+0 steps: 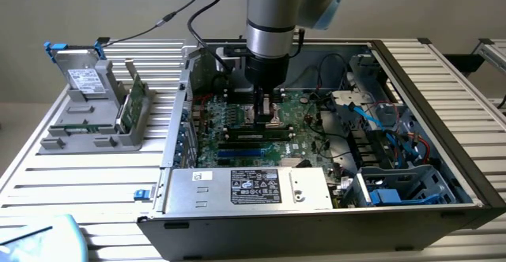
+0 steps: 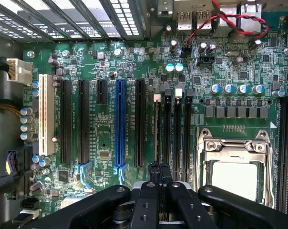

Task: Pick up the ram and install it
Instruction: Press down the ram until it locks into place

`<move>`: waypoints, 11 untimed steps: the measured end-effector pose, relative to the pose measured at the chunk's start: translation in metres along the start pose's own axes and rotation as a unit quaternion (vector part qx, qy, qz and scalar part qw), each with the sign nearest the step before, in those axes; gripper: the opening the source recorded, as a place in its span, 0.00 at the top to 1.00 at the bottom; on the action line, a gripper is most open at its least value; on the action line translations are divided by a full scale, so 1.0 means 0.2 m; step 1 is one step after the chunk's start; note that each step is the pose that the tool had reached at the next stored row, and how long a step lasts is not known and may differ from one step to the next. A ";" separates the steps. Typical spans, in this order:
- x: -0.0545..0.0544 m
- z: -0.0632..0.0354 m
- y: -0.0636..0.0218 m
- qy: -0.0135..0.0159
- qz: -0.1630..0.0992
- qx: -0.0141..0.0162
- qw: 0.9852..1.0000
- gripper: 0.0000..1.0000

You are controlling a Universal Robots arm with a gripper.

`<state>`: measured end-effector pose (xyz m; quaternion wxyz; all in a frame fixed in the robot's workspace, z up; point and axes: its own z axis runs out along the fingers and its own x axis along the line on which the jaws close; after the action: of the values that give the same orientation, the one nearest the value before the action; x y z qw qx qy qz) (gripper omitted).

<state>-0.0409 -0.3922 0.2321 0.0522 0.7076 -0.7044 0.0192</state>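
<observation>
Starting at the exterior view's left, we are seeing a grey holder [image 1: 89, 117] with a green board [image 1: 136, 99] standing in it, at about 9 o'clock from the open computer case [image 1: 431, 214]. Inside the case, the gripper [image 1: 269, 109] is hanging over the motherboard [image 1: 304, 146] with its claw [image 2: 159, 172] pressed together, pinching nothing. What we are taking for the ram [image 1: 257, 136] is standing edge-up in a memory slot [image 2: 157, 129], at roughly 6 o'clock from the gripper in the exterior view. The CPU socket [image 2: 233, 169] is lying just beside the slots.

We are worrying that closed fingers bearing near one end could seat the stick crooked, or slide off onto the neighbouring slot.

The arm is pointing straight down, wrist vertical, with its cables [image 1: 198, 7] trailing toward 10 o'clock.
</observation>
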 end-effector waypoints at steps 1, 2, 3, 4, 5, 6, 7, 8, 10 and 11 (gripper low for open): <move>0.00 -0.003 0.000 0.000 0.000 0.000 1.000 0.89; 0.00 -0.006 0.000 0.000 0.000 0.000 1.000 0.89; 0.00 -0.010 0.001 0.000 0.000 0.000 1.000 0.89; 0.00 -0.015 0.001 0.000 0.000 0.000 1.000 0.89; 0.00 -0.020 0.001 0.000 0.000 0.000 1.000 0.89; 0.00 -0.026 0.001 -0.001 0.000 0.000 1.000 0.89; 0.00 -0.032 0.001 -0.001 0.000 0.000 1.000 0.89; 0.00 -0.037 0.002 -0.001 0.000 0.000 1.000 0.89; 0.00 -0.046 0.002 -0.001 0.000 0.000 1.000 0.89; 0.01 -0.052 0.002 -0.001 0.000 0.000 1.000 0.89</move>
<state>-0.0409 -0.3922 0.2425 0.0517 0.7077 -0.7044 0.0186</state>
